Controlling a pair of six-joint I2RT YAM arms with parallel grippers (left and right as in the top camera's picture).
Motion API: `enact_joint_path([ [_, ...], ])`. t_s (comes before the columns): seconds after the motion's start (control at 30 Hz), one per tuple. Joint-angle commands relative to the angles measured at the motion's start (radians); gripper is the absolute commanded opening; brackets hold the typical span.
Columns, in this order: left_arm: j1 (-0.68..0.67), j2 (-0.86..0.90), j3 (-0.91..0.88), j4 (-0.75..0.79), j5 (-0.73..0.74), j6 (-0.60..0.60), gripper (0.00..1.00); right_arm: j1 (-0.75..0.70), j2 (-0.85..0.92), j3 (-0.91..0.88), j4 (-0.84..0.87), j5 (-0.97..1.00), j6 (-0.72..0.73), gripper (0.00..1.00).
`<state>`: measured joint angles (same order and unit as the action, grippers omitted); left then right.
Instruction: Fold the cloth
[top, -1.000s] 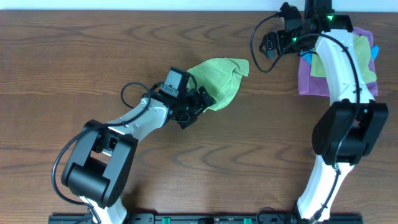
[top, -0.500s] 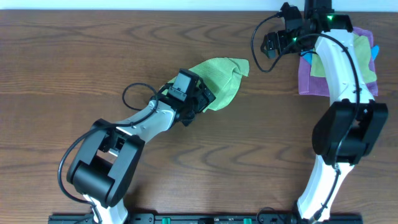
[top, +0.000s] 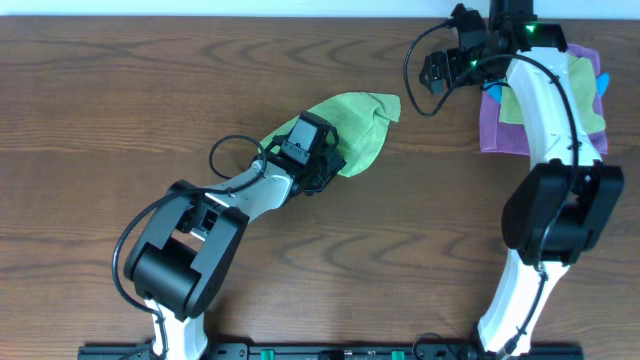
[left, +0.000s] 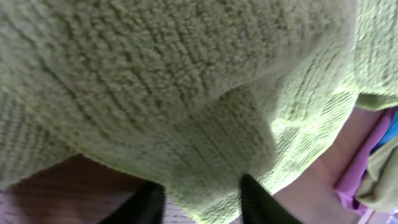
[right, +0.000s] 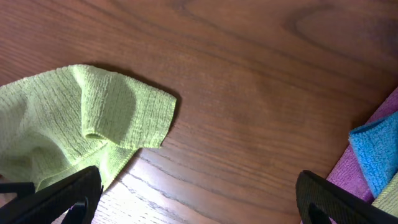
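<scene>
The lime-green cloth (top: 360, 120) lies bunched on the wooden table just left of centre. My left gripper (top: 325, 162) is at its lower-left edge. In the left wrist view the cloth (left: 186, 93) fills the frame, and a fold of its hem sits between my two black fingers (left: 146, 205), where the left gripper (left: 202, 200) is closing on it. My right gripper (top: 432, 75) hovers at the back right, apart from the cloth. In the right wrist view it (right: 199, 199) stands wide open over bare wood, with a corner of the cloth (right: 74, 124) at the left.
A purple cloth (top: 495, 130) lies at the back right with a duller yellow-green cloth (top: 515, 100) and a blue one (top: 602, 82) on top, partly under the right arm. The blue cloth (right: 376, 149) also shows in the right wrist view.
My left gripper has slid up and to the right onto the cloth's lower-left edge, and its jaws have narrowed around the hem. The right arm has not moved.
</scene>
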<state>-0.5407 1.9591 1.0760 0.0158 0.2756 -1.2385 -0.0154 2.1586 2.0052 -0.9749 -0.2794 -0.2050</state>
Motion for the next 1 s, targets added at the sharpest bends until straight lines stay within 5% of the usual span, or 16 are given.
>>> enact_joint_path([
  [0.0, -0.004, 0.031, -0.012, -0.011, -0.001, 0.000, 0.26, 0.008, -0.030, -0.005, -0.001, -0.001, -0.017, 0.99],
  [0.2, -0.004, 0.031, -0.012, -0.011, -0.002, 0.000, 0.06, 0.008, -0.030, -0.005, -0.002, -0.001, -0.017, 0.99],
  [0.47, 0.003, 0.028, -0.012, -0.004, 0.015, 0.000, 0.06, 0.008, -0.030, -0.005, -0.001, -0.001, -0.017, 0.99],
  [0.97, 0.109, -0.011, -0.011, 0.093, 0.323, -0.037, 0.06, 0.026, 0.033, -0.006, -0.063, 0.029, -0.195, 0.99],
])
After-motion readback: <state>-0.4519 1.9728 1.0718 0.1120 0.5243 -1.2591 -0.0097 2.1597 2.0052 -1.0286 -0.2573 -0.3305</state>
